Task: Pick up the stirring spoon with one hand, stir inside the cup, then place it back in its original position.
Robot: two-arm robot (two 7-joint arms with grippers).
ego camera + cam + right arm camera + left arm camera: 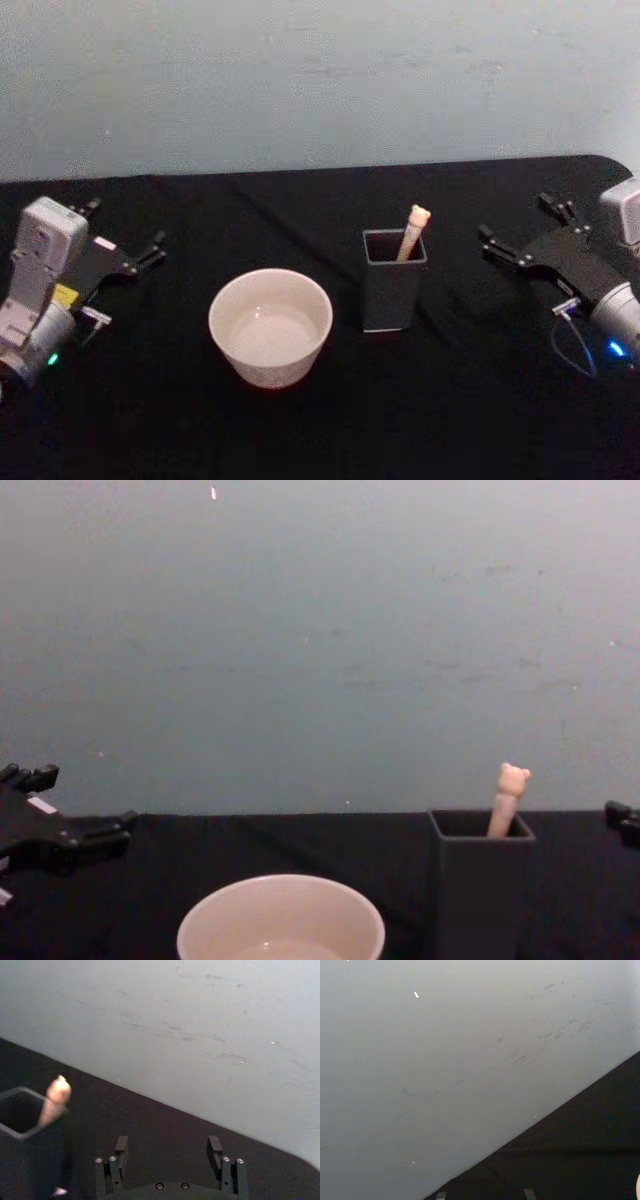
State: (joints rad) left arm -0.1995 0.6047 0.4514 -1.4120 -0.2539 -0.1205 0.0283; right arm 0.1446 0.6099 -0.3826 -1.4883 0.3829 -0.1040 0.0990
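The stirring spoon [415, 228] was seen standing in the dark grey holder [390, 295], its bear head leaned towards the far right corner, near the cup [300, 362]; the bowl was hidden inside, so its depth could only be guessed. The right gripper [518, 218], the nearer one, was spread wide, apart from the holder; the left gripper [125, 226], also spread, was parked far left. The handle was best pinched above the rim and lifted straight up, so that the holder would not be tipped.
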